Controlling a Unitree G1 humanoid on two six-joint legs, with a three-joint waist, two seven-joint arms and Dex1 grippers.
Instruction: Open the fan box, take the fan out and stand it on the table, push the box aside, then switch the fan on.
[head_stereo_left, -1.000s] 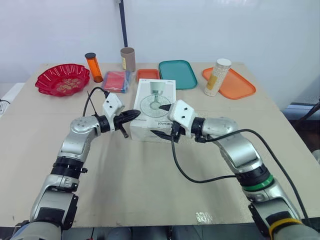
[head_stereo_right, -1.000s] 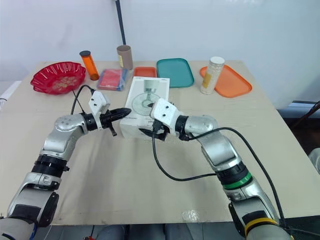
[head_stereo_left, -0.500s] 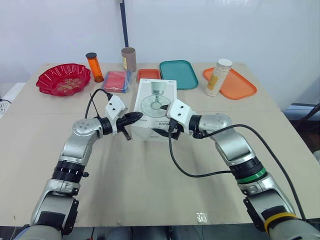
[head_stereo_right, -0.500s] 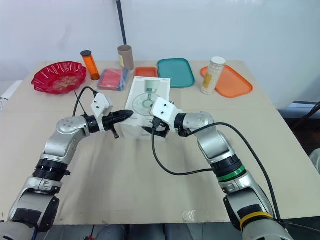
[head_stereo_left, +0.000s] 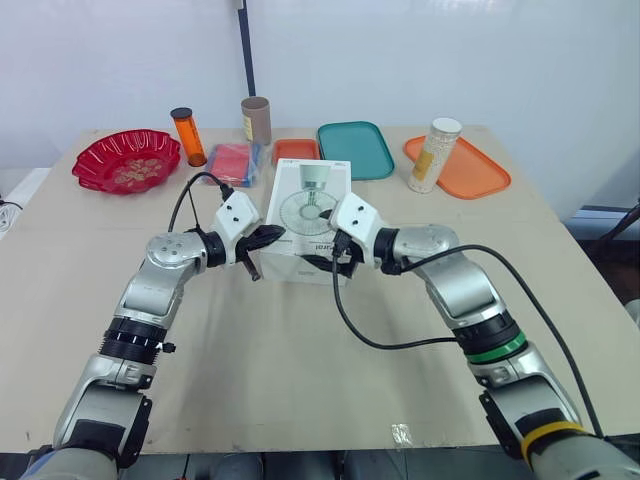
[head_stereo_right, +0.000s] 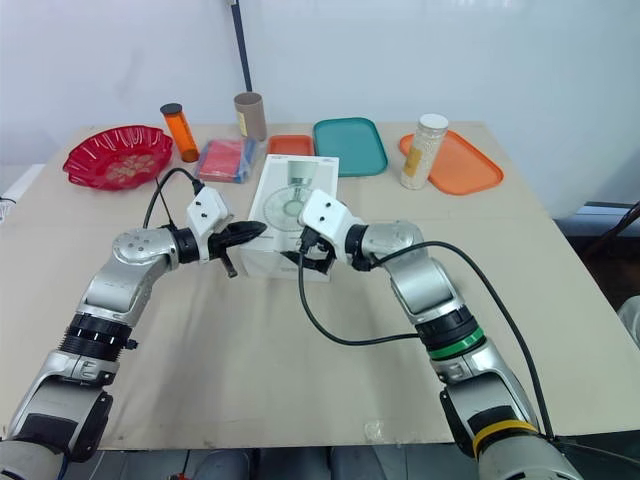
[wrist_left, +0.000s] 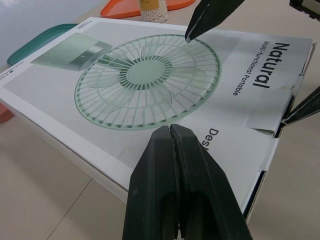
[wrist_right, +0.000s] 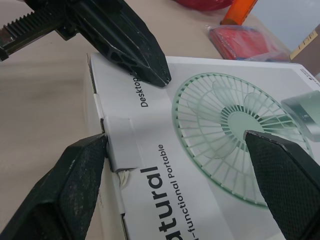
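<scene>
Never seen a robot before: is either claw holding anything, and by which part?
Nothing is gripped. The right claw is open over the near end of the fan box; the left claw is shut and empty.

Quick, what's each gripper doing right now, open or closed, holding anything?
Left gripper: closed, empty, tip at the fan box's near left corner.
Right gripper: open, spanning the box's near end.

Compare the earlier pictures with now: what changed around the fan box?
The left tool, shut, edged its tip over the fan box's near left corner. The right tool, open, shifted left, straddling the box's near end. The box stayed put, closed.
</scene>
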